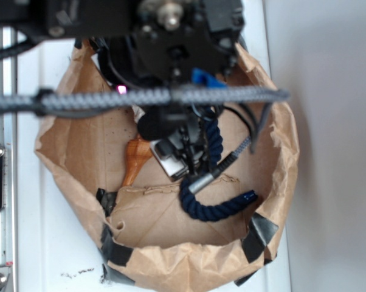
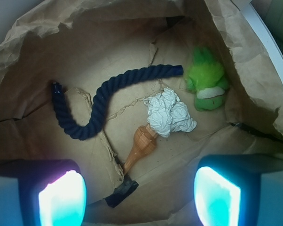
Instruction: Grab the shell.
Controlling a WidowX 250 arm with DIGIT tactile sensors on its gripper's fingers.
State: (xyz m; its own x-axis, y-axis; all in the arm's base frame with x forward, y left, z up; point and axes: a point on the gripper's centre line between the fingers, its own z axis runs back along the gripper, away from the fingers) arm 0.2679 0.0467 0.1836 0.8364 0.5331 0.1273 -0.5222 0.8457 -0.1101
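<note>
The small glossy orange-tan shell (image 2: 140,143) lies on the floor of the crumpled brown paper bag (image 2: 108,42), ridged wide end up against the lumpy white wad of paper (image 2: 169,113), thin tail pointing down toward a strip of black tape (image 2: 121,192). In the exterior view the shell (image 1: 134,159) peeks out just left of the arm. To its left in the wrist view, the dark navy twisted rope (image 2: 97,110) snakes across the floor in an S. Beyond the paper wad, near the bag's right wall, sits the fuzzy green plush toy (image 2: 206,80). And the gripper (image 2: 139,195) hangs above the shell, fingers (image 2: 61,200) wide apart, pads glowing cyan, holding nothing, tail showing between them.
</note>
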